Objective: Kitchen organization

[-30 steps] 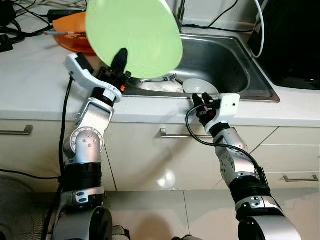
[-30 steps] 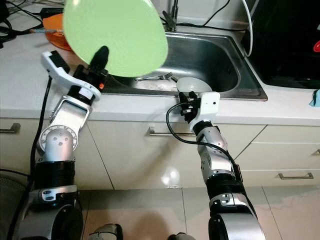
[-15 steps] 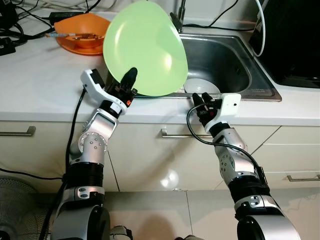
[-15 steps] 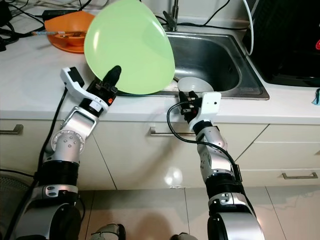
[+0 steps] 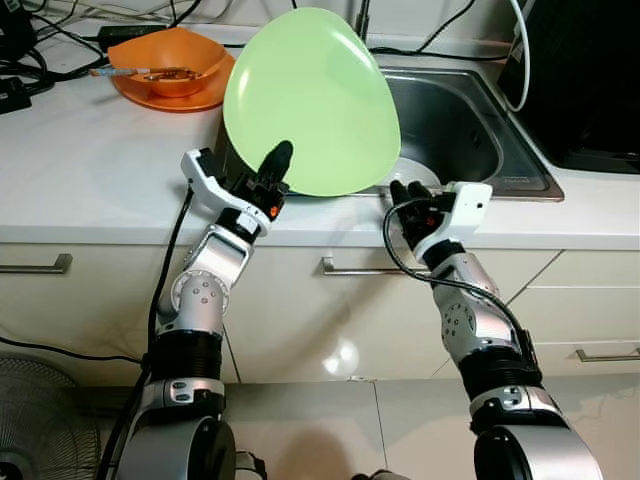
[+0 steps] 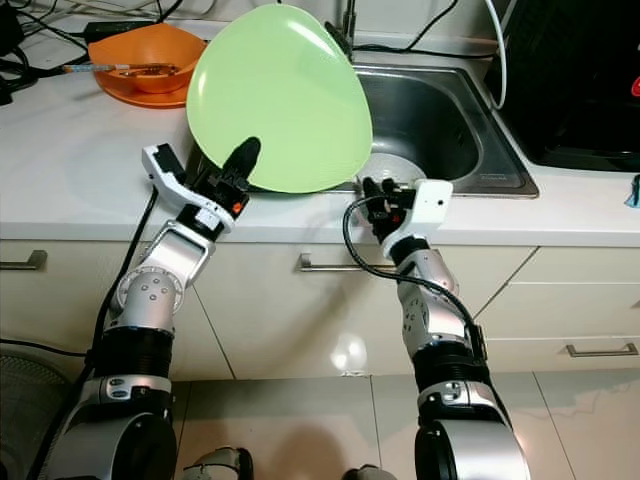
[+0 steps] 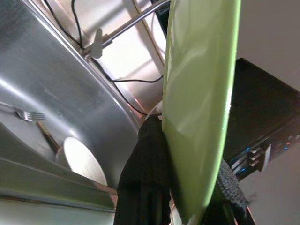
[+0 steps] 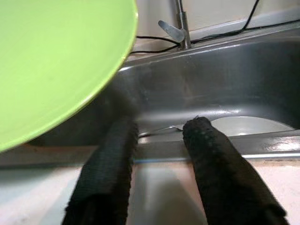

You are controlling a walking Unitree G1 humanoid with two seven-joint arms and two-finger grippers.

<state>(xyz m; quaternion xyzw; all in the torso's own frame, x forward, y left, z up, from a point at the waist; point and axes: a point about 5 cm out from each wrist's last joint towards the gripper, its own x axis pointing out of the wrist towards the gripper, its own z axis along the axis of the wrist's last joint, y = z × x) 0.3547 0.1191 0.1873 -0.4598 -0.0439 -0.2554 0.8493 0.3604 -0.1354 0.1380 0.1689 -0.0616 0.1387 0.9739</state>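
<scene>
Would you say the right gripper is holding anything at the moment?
No, the right gripper has its fingers spread apart with nothing between them, over the sink edge.

A white kitchen counter (image 5: 90,165) carries an orange bowl (image 5: 165,68) and black cables (image 5: 40,50) well beyond the left gripper (image 5: 272,172); its steel sink (image 5: 450,125), just ahead of the right gripper (image 5: 405,195), holds a white bowl (image 7: 79,159) and fork (image 7: 28,115).
</scene>
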